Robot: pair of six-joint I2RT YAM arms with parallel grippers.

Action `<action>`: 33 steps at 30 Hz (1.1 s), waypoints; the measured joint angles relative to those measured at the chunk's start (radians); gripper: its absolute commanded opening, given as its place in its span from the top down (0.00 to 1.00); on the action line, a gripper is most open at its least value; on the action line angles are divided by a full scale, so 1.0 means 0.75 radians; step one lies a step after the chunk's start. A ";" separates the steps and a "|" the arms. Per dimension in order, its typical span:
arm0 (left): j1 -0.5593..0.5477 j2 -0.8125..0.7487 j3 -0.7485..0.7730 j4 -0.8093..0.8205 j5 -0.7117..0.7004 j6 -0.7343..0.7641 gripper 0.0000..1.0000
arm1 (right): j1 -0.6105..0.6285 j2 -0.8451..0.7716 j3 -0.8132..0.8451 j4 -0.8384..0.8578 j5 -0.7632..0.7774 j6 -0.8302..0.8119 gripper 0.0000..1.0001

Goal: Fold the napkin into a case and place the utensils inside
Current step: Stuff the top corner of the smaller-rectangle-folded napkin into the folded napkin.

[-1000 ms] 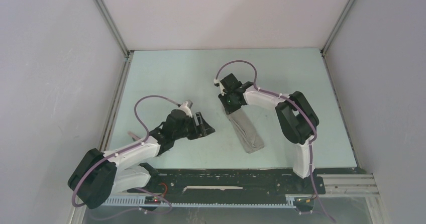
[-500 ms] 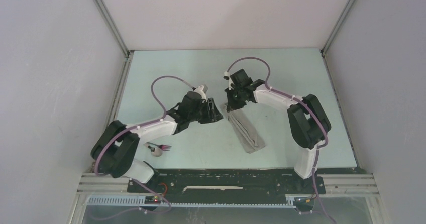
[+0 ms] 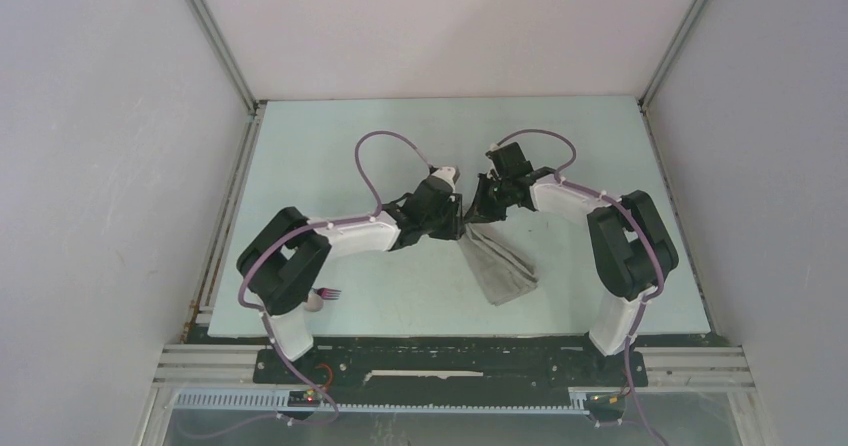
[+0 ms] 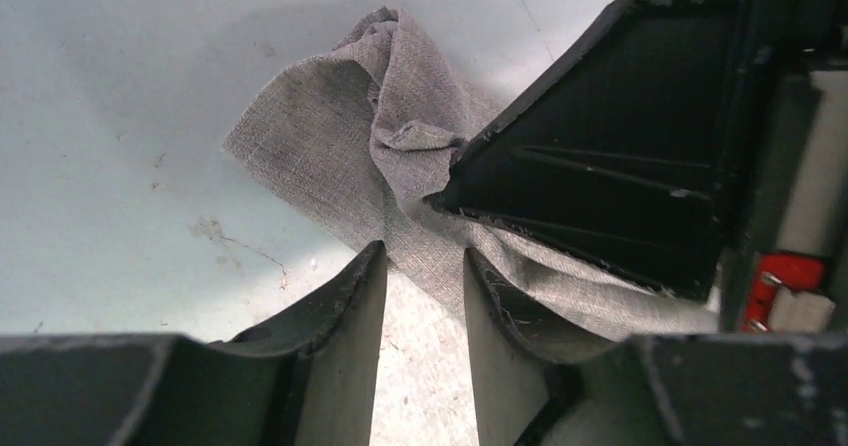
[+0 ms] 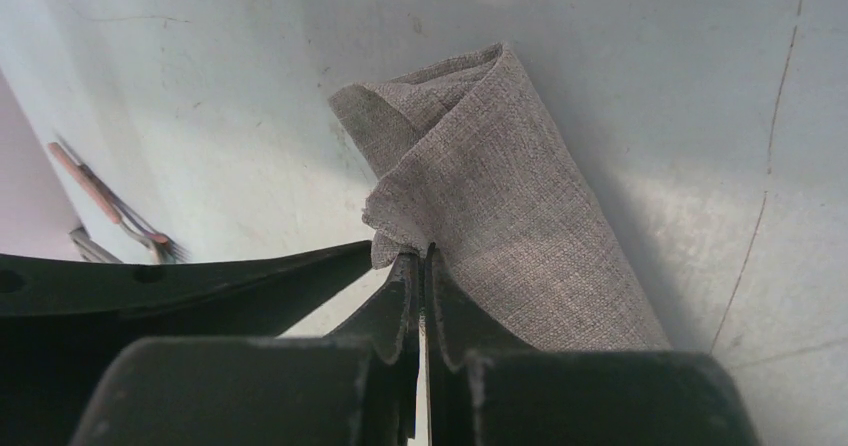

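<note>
The napkin (image 3: 503, 266) lies in the middle of the table as a narrow light-grey case, its near end toward the arms. My right gripper (image 3: 483, 206) is shut on a loose upper layer at the case's far end (image 5: 422, 256), which it holds raised and open. From the left, my left gripper (image 3: 462, 216) reaches that same end. Its jaws stand apart, tips (image 4: 425, 256) at the cloth's edge (image 4: 330, 136), gripping nothing. The utensils (image 3: 322, 296), a spoon and fork with pinkish handles, lie beside the left arm's base, also at the left edge of the right wrist view (image 5: 110, 206).
White walls with metal corner rails enclose the pale green table (image 3: 340, 146) on three sides. A black base plate (image 3: 450, 361) runs along the near edge under both arm bases. The right gripper's black finger (image 4: 600, 186) fills the right of the left wrist view.
My left arm swung right across the table to the napkin's far end, narrowing its jaws and uncovering the utensils. My right gripper shut on the cloth and drew it rightward and up.
</note>
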 measured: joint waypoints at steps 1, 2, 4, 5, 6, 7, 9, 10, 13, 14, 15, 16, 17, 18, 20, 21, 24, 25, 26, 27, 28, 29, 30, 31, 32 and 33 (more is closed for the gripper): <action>-0.006 0.015 0.012 -0.008 -0.009 0.006 0.63 | -0.002 -0.003 -0.008 0.010 -0.008 0.017 1.00; -0.010 0.028 0.021 -0.016 -0.020 0.014 0.62 | -0.003 -0.005 -0.014 0.020 -0.014 0.034 1.00; -0.013 0.056 0.040 -0.036 -0.040 0.028 0.62 | -0.004 -0.007 -0.019 0.037 -0.020 0.061 1.00; -0.013 0.071 0.052 -0.049 -0.054 0.039 0.62 | -0.004 -0.008 -0.020 0.044 -0.024 0.072 1.00; -0.013 0.083 0.062 -0.059 -0.066 0.044 0.62 | -0.004 -0.008 -0.020 0.050 -0.026 0.079 1.00; -0.013 0.096 0.074 -0.073 -0.078 0.054 0.63 | -0.005 -0.009 -0.021 0.055 -0.029 0.087 1.00; -0.015 0.115 0.094 -0.090 -0.107 0.073 0.63 | -0.007 -0.009 -0.021 0.062 -0.033 0.103 1.00; -0.015 0.124 0.104 -0.099 -0.122 0.082 0.63 | -0.009 -0.009 -0.021 0.063 -0.035 0.107 1.00; -0.018 0.144 0.124 -0.116 -0.153 0.101 0.63 | -0.012 -0.010 -0.024 0.074 -0.039 0.119 1.00; -0.020 0.150 0.128 -0.120 -0.165 0.110 0.63 | -0.012 -0.010 -0.028 0.082 -0.040 0.123 1.00; -0.021 0.155 0.133 -0.124 -0.172 0.117 0.62 | -0.013 -0.010 -0.032 0.084 -0.040 0.128 1.00; -0.023 0.160 0.139 -0.127 -0.180 0.123 0.60 | -0.013 -0.010 -0.037 0.088 -0.040 0.132 1.00; -0.025 0.164 0.144 -0.129 -0.184 0.126 0.56 | -0.013 -0.011 -0.041 0.089 -0.040 0.136 1.00; -0.027 0.167 0.149 -0.132 -0.189 0.131 0.54 | -0.013 -0.011 -0.042 0.089 -0.040 0.138 1.00; -0.031 0.168 0.153 -0.138 -0.201 0.136 0.55 | -0.013 -0.012 -0.043 0.089 -0.039 0.143 1.00; -0.032 0.169 0.158 -0.146 -0.206 0.136 0.58 | -0.014 -0.013 -0.044 0.091 -0.039 0.147 1.00; -0.033 0.184 0.183 -0.155 -0.211 0.145 0.72 | -0.020 -0.025 -0.056 0.108 -0.036 0.164 1.00; -0.034 0.191 0.192 -0.155 -0.215 0.147 0.78 | -0.022 -0.030 -0.062 0.113 -0.034 0.173 1.00; -0.035 0.196 0.199 -0.155 -0.218 0.149 0.83 | -0.022 -0.034 -0.068 0.118 -0.034 0.184 1.00; -0.036 0.200 0.203 -0.155 -0.220 0.151 0.87 | -0.022 -0.037 -0.075 0.123 -0.034 0.194 1.00; -0.036 0.202 0.205 -0.155 -0.227 0.155 0.88 | -0.022 -0.041 -0.086 0.133 -0.034 0.210 1.00; -0.036 0.202 0.205 -0.156 -0.230 0.157 0.89 | -0.022 -0.045 -0.099 0.144 -0.034 0.227 1.00; -0.036 0.202 0.205 -0.155 -0.232 0.159 0.90 | -0.022 -0.048 -0.114 0.160 -0.035 0.247 1.00; -0.036 0.202 0.205 -0.155 -0.233 0.161 0.91 | -0.022 -0.051 -0.135 0.185 -0.037 0.269 1.00; -0.036 0.202 0.205 -0.155 -0.232 0.161 0.91 | -0.022 -0.054 -0.158 0.212 -0.040 0.291 1.00; -0.035 0.202 0.205 -0.154 -0.230 0.163 0.92 | -0.022 -0.059 -0.193 0.259 -0.047 0.322 1.00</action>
